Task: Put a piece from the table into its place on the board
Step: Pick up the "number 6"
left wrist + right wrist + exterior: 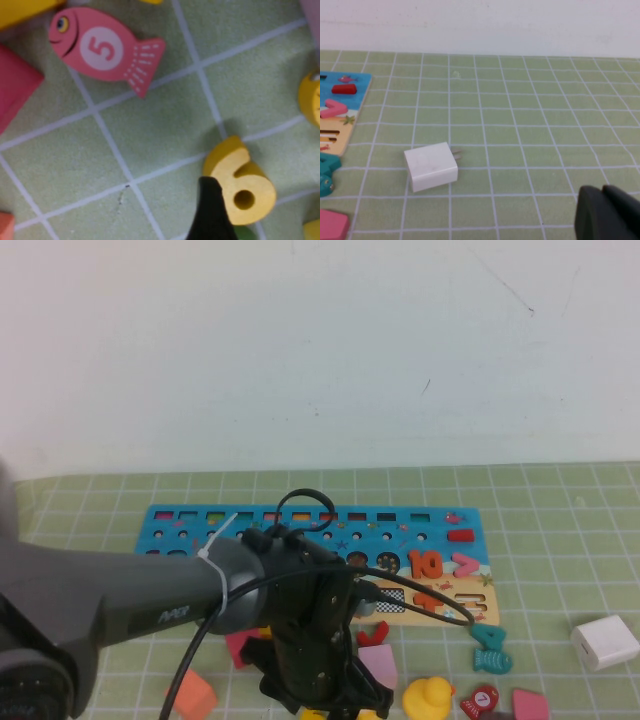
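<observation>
The piece, a solid yellow numeral 6 (240,187), lies flat on the green grid mat. In the left wrist view one black finger (210,212) of my left gripper stands right against its side; the other finger is out of the picture, so the jaws stand apart. From the high view the left gripper (325,695) hangs low over the loose pieces near the front edge and partly hides the 6. The board (440,530), blue on top with a tan strip below, lies behind it, partly covered by the left arm. My right gripper (602,200) is shut and holds nothing, off to the right.
A pink fish marked 5 (102,50) lies near the 6. Around the left gripper sit a pink block (378,665), an orange block (192,695), a yellow duck (428,698) and a teal fish (490,648). A white charger (604,642) rests at the right.
</observation>
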`<state>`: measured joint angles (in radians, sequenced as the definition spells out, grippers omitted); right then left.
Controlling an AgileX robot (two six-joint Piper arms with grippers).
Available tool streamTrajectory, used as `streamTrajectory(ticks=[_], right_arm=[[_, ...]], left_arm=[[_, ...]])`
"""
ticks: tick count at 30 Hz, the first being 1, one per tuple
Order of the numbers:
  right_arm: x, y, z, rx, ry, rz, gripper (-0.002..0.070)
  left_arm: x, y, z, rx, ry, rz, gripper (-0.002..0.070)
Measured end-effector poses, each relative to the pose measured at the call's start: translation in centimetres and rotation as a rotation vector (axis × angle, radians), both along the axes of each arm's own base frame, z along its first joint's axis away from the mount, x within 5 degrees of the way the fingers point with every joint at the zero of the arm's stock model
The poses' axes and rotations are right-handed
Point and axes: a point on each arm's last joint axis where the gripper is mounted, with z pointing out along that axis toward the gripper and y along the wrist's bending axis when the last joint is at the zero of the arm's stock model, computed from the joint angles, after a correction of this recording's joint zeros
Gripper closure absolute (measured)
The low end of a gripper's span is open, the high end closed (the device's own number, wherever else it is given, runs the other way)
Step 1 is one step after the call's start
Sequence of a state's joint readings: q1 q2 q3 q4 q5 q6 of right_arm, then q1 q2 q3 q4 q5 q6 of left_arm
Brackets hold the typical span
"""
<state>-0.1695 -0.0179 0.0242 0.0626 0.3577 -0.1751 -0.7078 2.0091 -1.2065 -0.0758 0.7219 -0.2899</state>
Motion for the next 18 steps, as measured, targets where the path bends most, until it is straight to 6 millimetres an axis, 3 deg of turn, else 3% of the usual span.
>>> streamTrajectory(ticks=[18], right_arm=[[0.0, 0.0, 0.0, 0.0, 0.0, 0.0, 0.0678]], left_arm=[[0.0, 0.3, -1.9, 0.072, 0.035, -0.016, 0.0257]])
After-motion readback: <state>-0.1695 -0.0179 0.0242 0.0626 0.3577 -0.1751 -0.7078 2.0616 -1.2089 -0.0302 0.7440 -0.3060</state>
